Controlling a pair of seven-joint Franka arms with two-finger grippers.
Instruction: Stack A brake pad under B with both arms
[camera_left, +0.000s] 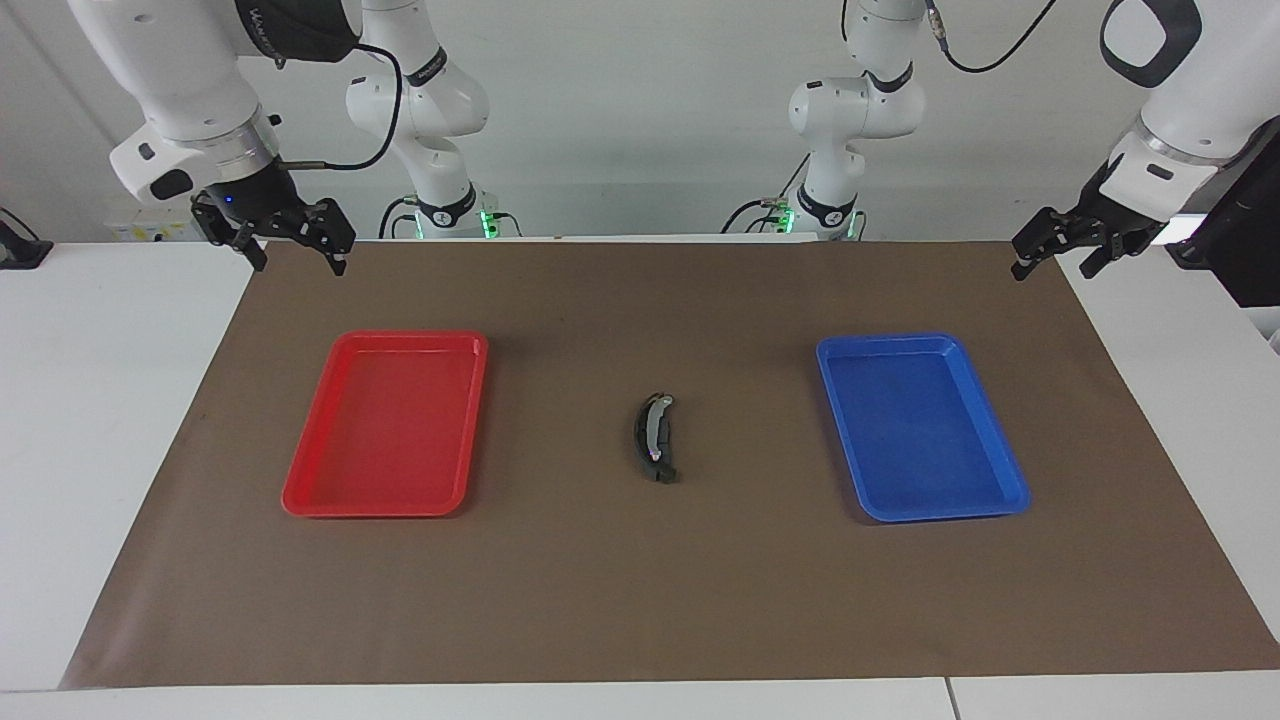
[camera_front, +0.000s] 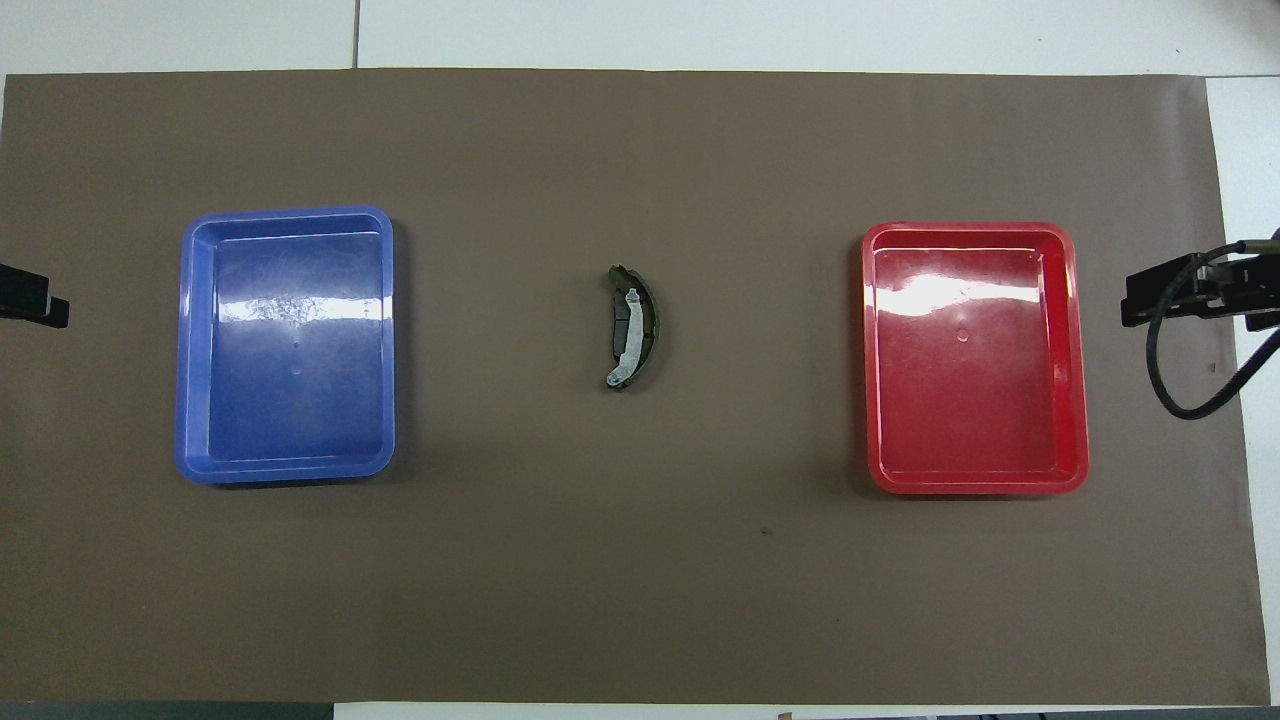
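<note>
Nearest the robots, the two grippers hang in the air at opposite ends of the table (camera_left: 120, 420), neither holding anything. The right gripper (camera_left: 296, 256) is over the mat's (camera_left: 640, 600) edge at the right arm's end, its fingers spread apart. The left gripper (camera_left: 1055, 257) is over the mat's edge at the left arm's end, its fingers also apart; in the overhead view only a dark tip of the left gripper (camera_front: 35, 297) shows at the frame's edge, while the right gripper (camera_front: 1165, 295) reaches in with a looped black cable (camera_front: 1195, 390). Farther from the robots, three things lie in a row across the brown mat. The red tray (camera_left: 300, 495) sits toward the right arm's end and has nothing in it. The blue tray (camera_left: 1010, 480) sits toward the left arm's end and likewise holds nothing. Between them, well apart from both, the brake pads lie at the mat's middle as one small pile: B (camera_left: 655, 430), the long crescent with its silvery strip uppermost, rests on top, and a short dark grey piece that looks like the A pad (camera_left: 664, 474) pokes out at the end farther from the robots. How much of the A pad lies under B cannot be told. Both grippers are well away from the pile.
</note>
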